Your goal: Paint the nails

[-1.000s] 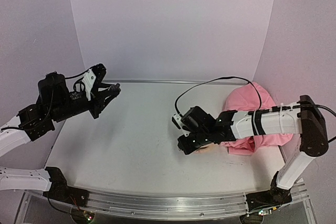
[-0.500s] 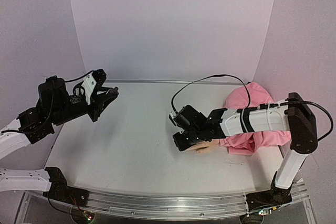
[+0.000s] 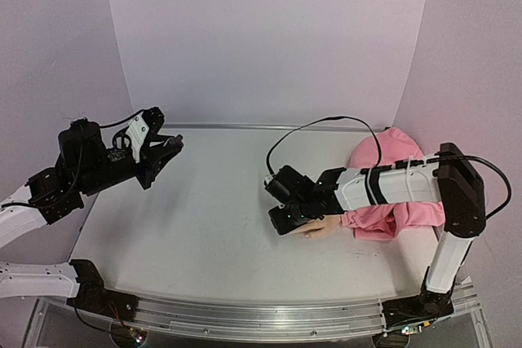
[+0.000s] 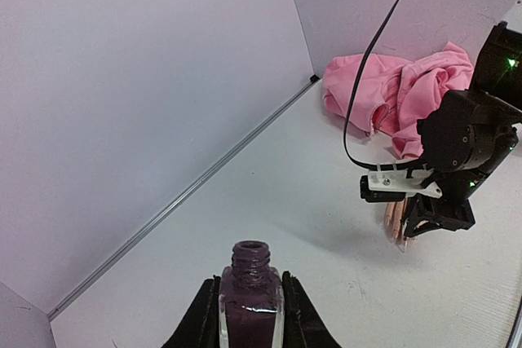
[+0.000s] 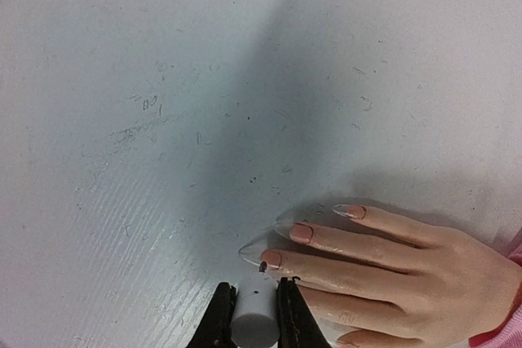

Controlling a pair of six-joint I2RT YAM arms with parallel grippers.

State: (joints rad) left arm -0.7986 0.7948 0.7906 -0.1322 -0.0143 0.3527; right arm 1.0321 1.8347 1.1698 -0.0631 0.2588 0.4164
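Note:
A flesh-coloured mannequin hand lies flat on the table, its pink sleeve at the right. Its long clear nails point left, with pinkish bases. My right gripper is shut on a white brush cap; the dark brush tip touches the base of one nail. From above the gripper covers the fingertips. My left gripper is shut on an open bottle of dark purple polish, held above the table at the far left.
The white table is boxed in by pale walls at back and sides. A black cable loops over the right arm. The pink sleeve fabric is bunched by the right wall.
My right gripper has shifted slightly left and forward over the mannequin fingertips. The left gripper with the bottle has dropped slightly and then held still.

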